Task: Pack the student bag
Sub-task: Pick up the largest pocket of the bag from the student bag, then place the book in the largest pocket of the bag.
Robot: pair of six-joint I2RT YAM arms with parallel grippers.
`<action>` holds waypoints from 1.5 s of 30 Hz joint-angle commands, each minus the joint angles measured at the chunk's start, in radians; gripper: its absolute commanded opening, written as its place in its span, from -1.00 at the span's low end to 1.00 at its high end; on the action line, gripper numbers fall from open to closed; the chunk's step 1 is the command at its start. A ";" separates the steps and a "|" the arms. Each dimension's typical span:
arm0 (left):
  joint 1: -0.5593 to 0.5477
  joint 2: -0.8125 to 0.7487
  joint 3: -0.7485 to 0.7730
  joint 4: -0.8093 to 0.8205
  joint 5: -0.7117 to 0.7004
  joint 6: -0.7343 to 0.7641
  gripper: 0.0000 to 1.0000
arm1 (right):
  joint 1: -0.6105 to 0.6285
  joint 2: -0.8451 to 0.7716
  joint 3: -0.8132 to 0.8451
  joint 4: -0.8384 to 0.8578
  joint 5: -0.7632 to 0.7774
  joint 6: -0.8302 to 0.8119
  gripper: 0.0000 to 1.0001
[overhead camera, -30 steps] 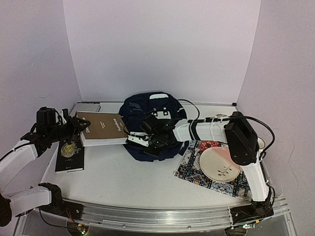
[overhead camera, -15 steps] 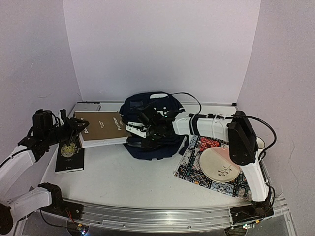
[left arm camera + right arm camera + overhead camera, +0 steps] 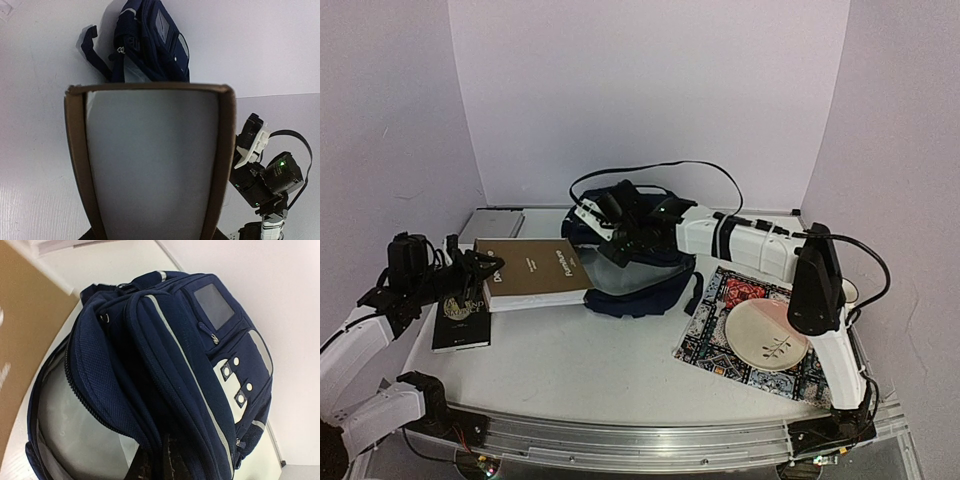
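Center frame: right tool (image 3: pixel 165 458) pinching backpack (image 3: pixel 200 370) fabric, closed on it, lifting the mouth open. Left side: left tool (image 3: pixel 473 269) gripping brown book (image 3: pixel 535 272).

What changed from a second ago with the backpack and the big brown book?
The right claw pinched the student bag at its top edge and lifted it up and toward the back wall, pulling the main pocket open. The left claw, holding the brown book, slid it a little to the right, toward the bag. The black book, the plate and the patterned mat stayed put.
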 commanded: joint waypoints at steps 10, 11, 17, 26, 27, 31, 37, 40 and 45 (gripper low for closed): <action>-0.219 0.138 -0.006 0.307 -0.109 -0.220 -0.64 | 0.015 -0.121 0.135 0.036 -0.008 0.129 -1.00; -0.236 0.166 -0.003 0.328 -0.116 -0.234 -0.64 | 0.018 -0.122 0.136 0.035 -0.011 0.130 -1.00; -0.247 0.228 0.005 0.365 -0.258 -0.282 -0.68 | 0.043 -0.152 0.126 0.035 -0.025 0.136 -1.00; -0.266 0.355 0.090 0.490 -0.300 -0.344 -0.69 | 0.097 -0.178 0.139 0.039 -0.060 0.198 -1.00; -0.273 0.370 0.091 0.505 -0.312 -0.353 -0.70 | 0.102 -0.179 0.145 0.040 -0.061 0.209 -1.00; -0.317 0.406 0.079 0.606 -0.388 -0.403 -0.70 | 0.124 -0.179 0.160 0.041 -0.043 0.255 -1.00; -0.393 0.480 0.113 0.672 -0.542 -0.415 -0.71 | 0.150 -0.174 0.160 0.041 -0.029 0.295 -1.00; -0.434 0.529 0.132 0.712 -0.629 -0.423 -0.72 | 0.162 -0.167 0.158 0.041 -0.027 0.329 -1.00; -0.488 0.636 0.170 0.807 -0.749 -0.419 -0.71 | 0.171 -0.161 0.158 0.044 -0.049 0.362 -1.00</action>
